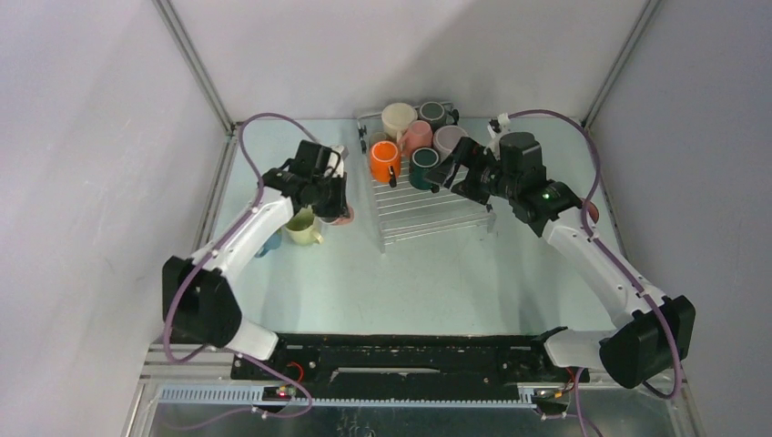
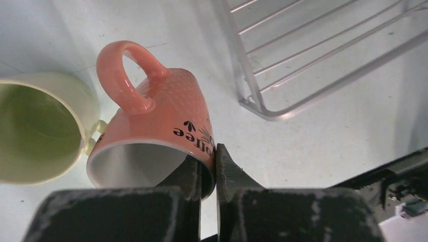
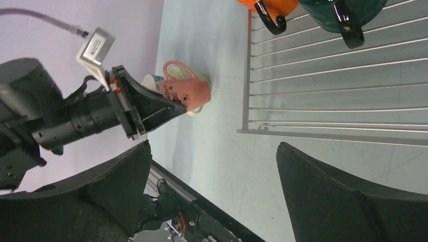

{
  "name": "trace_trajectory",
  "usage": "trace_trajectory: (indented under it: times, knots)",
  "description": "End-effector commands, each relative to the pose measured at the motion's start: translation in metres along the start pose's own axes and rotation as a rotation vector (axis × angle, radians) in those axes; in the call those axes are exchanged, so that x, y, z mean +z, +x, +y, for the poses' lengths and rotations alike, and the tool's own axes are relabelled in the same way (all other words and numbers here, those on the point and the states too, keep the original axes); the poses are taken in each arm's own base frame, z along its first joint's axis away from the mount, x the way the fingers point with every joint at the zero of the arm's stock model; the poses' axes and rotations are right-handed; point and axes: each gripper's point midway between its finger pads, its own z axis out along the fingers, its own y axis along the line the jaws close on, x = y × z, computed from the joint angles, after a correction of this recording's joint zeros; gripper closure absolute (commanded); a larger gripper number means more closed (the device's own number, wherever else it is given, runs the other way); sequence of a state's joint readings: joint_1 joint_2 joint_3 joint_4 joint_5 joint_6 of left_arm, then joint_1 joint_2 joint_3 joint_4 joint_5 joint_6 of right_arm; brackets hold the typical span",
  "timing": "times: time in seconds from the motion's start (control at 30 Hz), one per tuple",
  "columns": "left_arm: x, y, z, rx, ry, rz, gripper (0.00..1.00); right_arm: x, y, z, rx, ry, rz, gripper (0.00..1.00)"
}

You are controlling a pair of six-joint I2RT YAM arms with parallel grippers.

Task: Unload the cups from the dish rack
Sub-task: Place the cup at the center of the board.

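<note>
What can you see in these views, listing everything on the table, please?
table: one, pale blue-green.
dish rack: one, silver-grey, wire ribs, far middle of table.
mugs in rack: seven visible, at far end: cream mug, dark grey mug, pink mug, mauve mug, orange mug, small greyish mug, dark teal mug.
pale green mug: one, upright, left of rack.
blue mug: one, beside it, mostly under left arm.
salmon mug: one, tilted, left of rack.
reddish object: one, mostly hidden behind right arm.
left gripper: shut on salmon mug's rim.
right gripper: open, above rack near dark teal mug.
</note>
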State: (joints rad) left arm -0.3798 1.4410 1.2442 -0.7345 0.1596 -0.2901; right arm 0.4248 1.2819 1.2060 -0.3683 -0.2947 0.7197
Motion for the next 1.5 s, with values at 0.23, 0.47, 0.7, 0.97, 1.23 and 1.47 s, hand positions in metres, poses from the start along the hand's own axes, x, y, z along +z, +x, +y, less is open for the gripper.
trace_trajectory:
  times: [0.23,0.47,0.7,0.97,1.23,1.47]
  knots:
    - [0.035,-0.021,0.024,0.118,-0.162,0.062,1.0,-0.024,-0.01,0.003,-0.072,0.004,-0.047,0.0]
    - [0.055,-0.015,0.035,0.126,-0.208,0.109,1.0,-0.027,-0.008,-0.001,-0.083,0.021,-0.043,0.0]
    - [0.067,-0.002,0.039,0.135,-0.21,0.147,1.0,-0.025,-0.006,-0.002,-0.084,0.021,-0.03,0.0]
    - [0.078,0.009,0.044,0.146,-0.214,0.185,0.95,-0.022,-0.003,-0.006,-0.082,0.033,-0.017,0.0]
    - [0.084,0.011,0.044,0.146,-0.208,0.2,0.8,-0.018,-0.002,-0.007,-0.081,0.036,-0.012,0.0]
    - [0.08,0.009,0.043,0.147,-0.203,0.185,0.55,-0.014,-0.001,-0.009,-0.081,0.04,-0.006,0.0]
